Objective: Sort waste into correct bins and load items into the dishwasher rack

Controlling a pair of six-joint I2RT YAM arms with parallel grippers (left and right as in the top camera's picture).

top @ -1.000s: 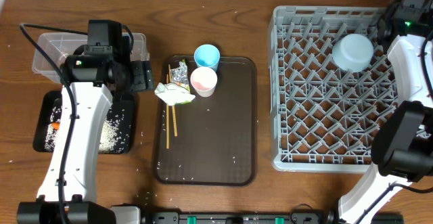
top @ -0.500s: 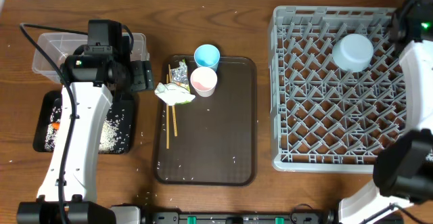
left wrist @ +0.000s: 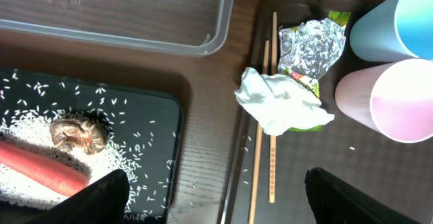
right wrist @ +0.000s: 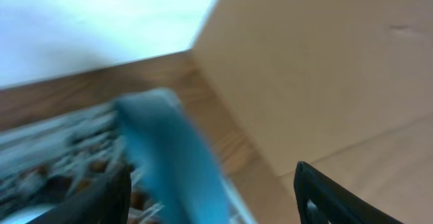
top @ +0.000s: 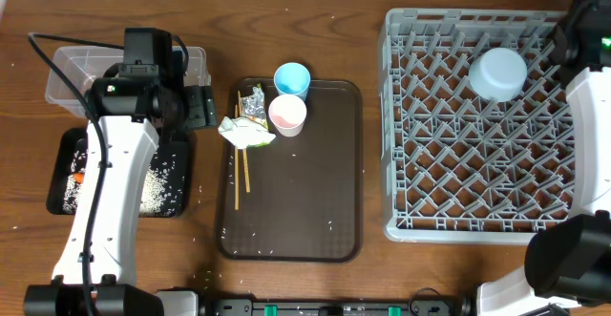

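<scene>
My left gripper (left wrist: 215, 209) is open and empty, above the gap between the black tray (left wrist: 157, 119) and the napkin (left wrist: 281, 105). The tray holds rice (left wrist: 40, 119), a brown lump (left wrist: 78, 132) and a carrot (left wrist: 40, 171). The wrapper (left wrist: 311, 45), chopsticks (left wrist: 272, 163), blue cup (top: 291, 78) and pink cup (top: 286, 114) sit on the brown tray (top: 305, 192). The light blue bowl (top: 497, 73) lies upside down in the rack (top: 458, 163). My right gripper (right wrist: 213, 198) is open, with a blurred blue bowl (right wrist: 169, 156) standing between its fingers.
The clear tub (top: 72, 68) stands behind the black tray, under my left arm. Loose rice grains lie on the brown tray and the wood around it. My right arm (top: 584, 96) runs along the rack's right edge.
My right arm has swung right and up, away from the rack's back corner toward the frame's edge. The left arm and the things on the tray have not moved.
</scene>
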